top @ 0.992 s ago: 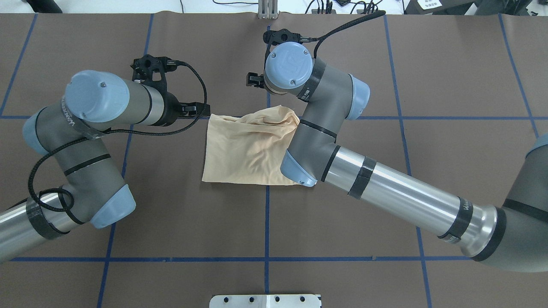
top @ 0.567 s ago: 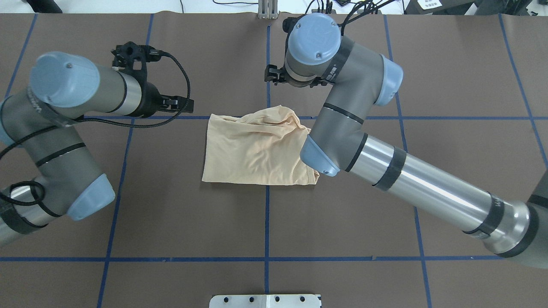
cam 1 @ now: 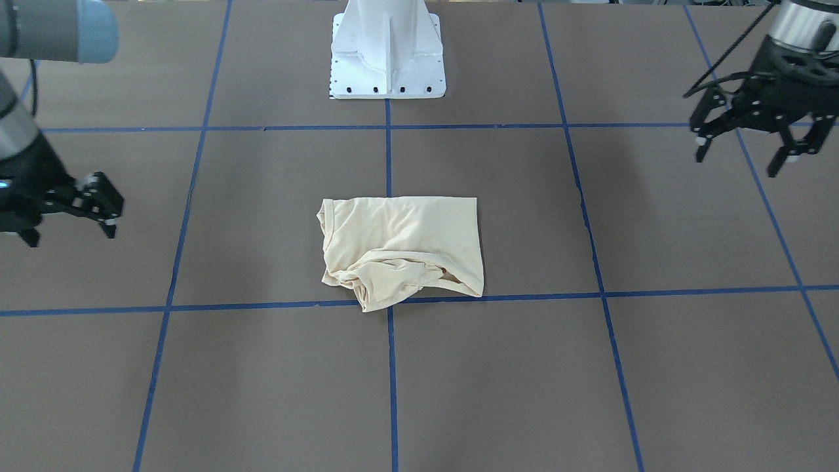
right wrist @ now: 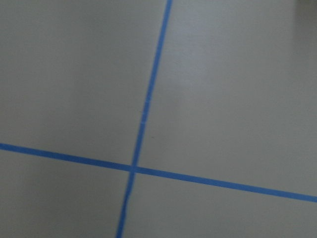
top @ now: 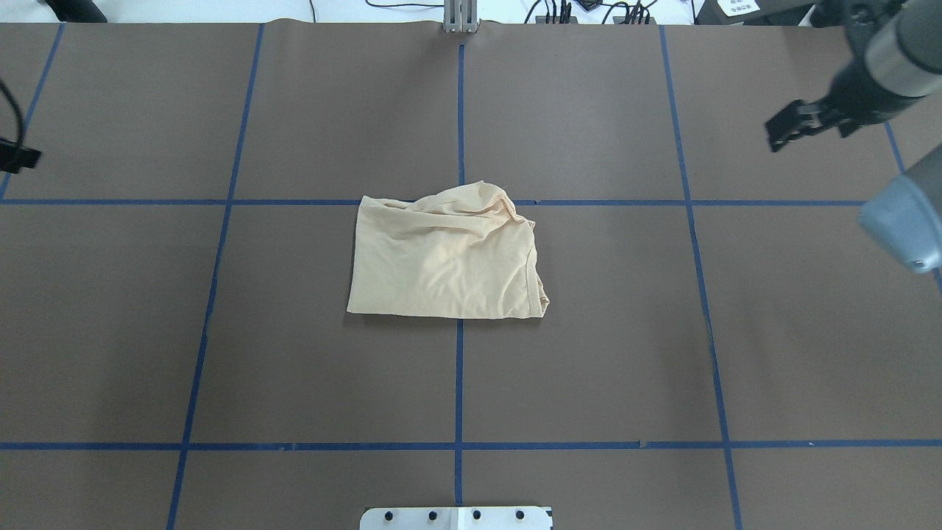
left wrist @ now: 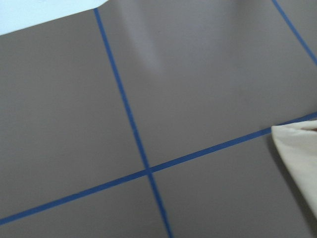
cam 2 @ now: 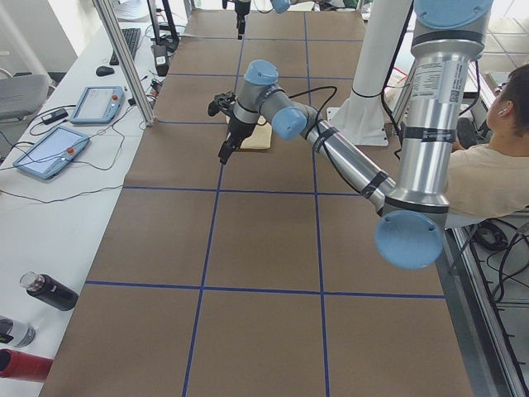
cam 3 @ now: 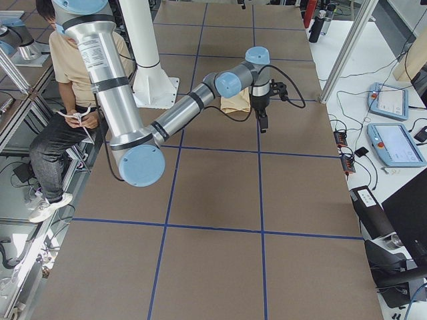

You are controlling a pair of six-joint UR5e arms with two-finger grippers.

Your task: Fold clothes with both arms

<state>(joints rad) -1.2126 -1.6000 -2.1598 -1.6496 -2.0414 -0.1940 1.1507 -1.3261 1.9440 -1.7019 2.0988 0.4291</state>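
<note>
Left claw (cam 1: 744, 149), right claw (cam 1: 69, 231) agape, folded cream T-shirt (cam 1: 406, 246) between

No text is legible. The label (cam 2: 430, 78) on my left arm (cam 2: 343, 157) is too small to read.

Robotics lab: robot arms (cam 2: 347, 161), tape-gridded brown table (top: 589, 331), teach pendants (cam 2: 97, 104), aluminium frame post (cam 2: 124, 58).

A brown table (top: 589, 331) is marked into squares by blue tape lines (top: 459, 383). Along one end runs a white bench (cam 2: 33, 240) carrying two tablets (cam 2: 97, 104) and a few bottles (cam 2: 50, 291), with a metal post (cam 2: 124, 58) rising beside it. A person (cam 2: 496, 174) sits at the table's edge.
</note>
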